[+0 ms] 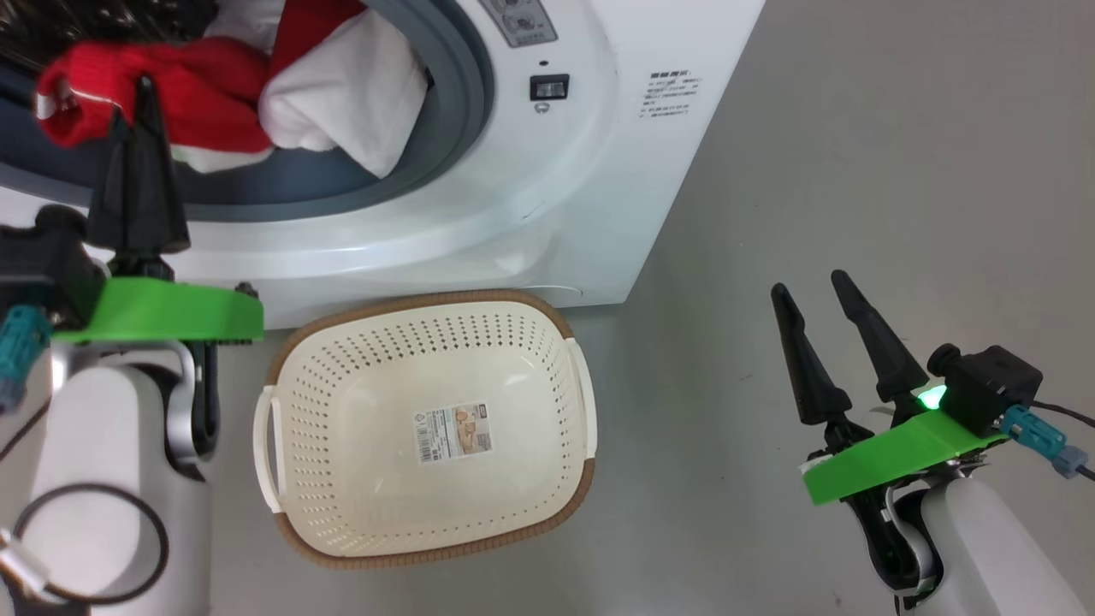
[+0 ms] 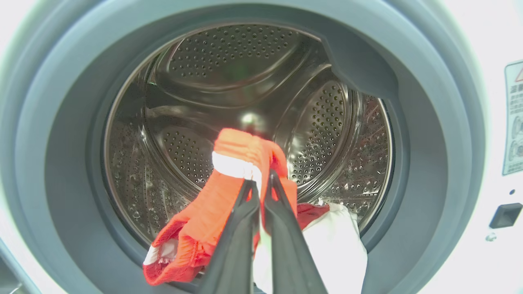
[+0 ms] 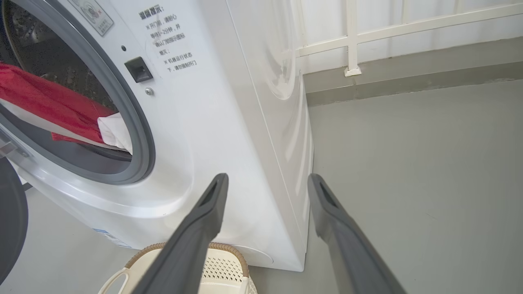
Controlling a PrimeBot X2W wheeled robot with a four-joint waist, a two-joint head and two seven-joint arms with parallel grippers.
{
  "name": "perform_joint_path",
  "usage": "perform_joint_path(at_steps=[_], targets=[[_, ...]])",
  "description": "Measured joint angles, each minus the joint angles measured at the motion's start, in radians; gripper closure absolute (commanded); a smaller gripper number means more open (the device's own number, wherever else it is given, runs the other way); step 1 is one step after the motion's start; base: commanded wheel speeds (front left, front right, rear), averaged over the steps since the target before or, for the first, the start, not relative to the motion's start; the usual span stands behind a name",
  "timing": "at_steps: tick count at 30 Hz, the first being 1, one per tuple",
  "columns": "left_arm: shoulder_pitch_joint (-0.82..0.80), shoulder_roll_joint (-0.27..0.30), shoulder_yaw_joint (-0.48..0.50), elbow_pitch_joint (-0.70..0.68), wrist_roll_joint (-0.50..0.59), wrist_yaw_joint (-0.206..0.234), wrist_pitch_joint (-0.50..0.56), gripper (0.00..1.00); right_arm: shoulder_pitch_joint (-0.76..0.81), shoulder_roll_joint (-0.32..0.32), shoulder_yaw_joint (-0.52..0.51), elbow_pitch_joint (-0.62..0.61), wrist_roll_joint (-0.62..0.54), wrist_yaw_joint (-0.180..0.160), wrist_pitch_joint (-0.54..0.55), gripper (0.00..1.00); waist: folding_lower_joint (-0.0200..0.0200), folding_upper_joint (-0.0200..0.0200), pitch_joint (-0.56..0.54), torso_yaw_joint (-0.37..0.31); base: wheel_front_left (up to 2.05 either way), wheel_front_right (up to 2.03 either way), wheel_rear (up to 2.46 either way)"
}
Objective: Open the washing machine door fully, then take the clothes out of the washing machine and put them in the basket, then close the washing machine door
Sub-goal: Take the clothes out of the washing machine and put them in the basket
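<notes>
Grey floor (image 1: 855, 171); white railing (image 3: 350, 36) above a grey kerb (image 3: 408, 69).

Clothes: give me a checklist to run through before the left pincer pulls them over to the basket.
1. Grip: left pincer shut on red part of clothes: ok.
2. Whole bundle held: cannot tell; white fabric hangs beside it.
3. Load free of washing machine: not ok, clothes drape over its grey ring.
4. Target: basket sits right before the machine: ok.
5. Other arm: right pincer open, off to the side: ok.
</notes>
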Motion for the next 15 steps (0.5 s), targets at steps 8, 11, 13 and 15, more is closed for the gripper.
perform_joint_path(at_steps=[8, 11, 13, 15], targets=[[0.092, -0.025, 0.014, -0.182, 0.017, -0.022, 0.000, 1.00, 0.013, 0.000, 0.001, 0.002, 0.000, 0.000, 0.000, 0.00, 0.0000, 0.0000, -0.008, 0.001, 0.00, 0.00, 0.00], [0.137, -0.036, 0.018, -0.255, 0.026, -0.024, 0.000, 1.00, 0.013, 0.000, 0.000, 0.002, 0.000, 0.000, 0.000, 0.00, 0.0000, 0.0000, -0.009, 0.001, 0.00, 0.00, 0.00], [0.162, -0.043, 0.022, -0.307, 0.026, -0.025, -0.001, 1.00, 0.013, 0.000, 0.000, 0.002, 0.000, 0.000, 0.000, 0.00, 0.0000, 0.0000, -0.009, 0.001, 0.00, 0.00, 0.00], [0.184, -0.046, 0.024, -0.366, 0.026, -0.025, -0.002, 1.00, 0.013, 0.000, 0.000, 0.002, 0.000, 0.000, 0.000, 0.00, 0.0000, 0.0000, -0.009, 0.002, 0.00, 0.00, 0.00]])
